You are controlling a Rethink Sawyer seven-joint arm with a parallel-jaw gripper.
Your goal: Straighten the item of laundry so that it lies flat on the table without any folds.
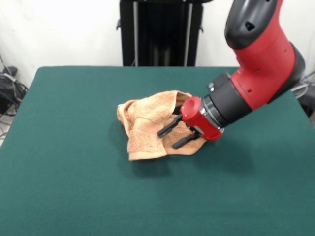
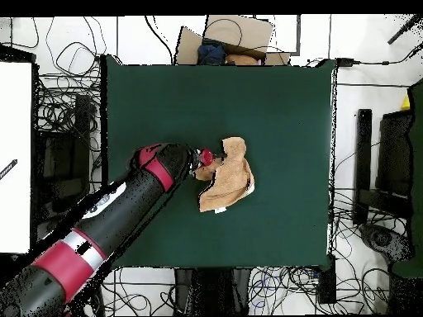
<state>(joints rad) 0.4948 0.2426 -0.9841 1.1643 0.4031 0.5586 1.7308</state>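
Towel (image 1: 147, 125): orange-tan looped terry cloth, rough, matt. Table (image 1: 74, 187) under it: dark green felt-like top, matt, even. Arm (image 1: 261, 59) above the towel: glossy red and black hard shell. Gripper (image 1: 172, 133) fingers: black, dull plastic-looking.

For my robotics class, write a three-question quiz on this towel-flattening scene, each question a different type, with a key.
1. True or false: the towel lies flat on the table.
2. The tool is: A) at the towel's edge, B) high above it, C) off the table.
3. Fill in: the tool's fingers stand ____.

Key: 1 false, it is bunched with folds; 2 A; 3 open, with cloth showing between them.
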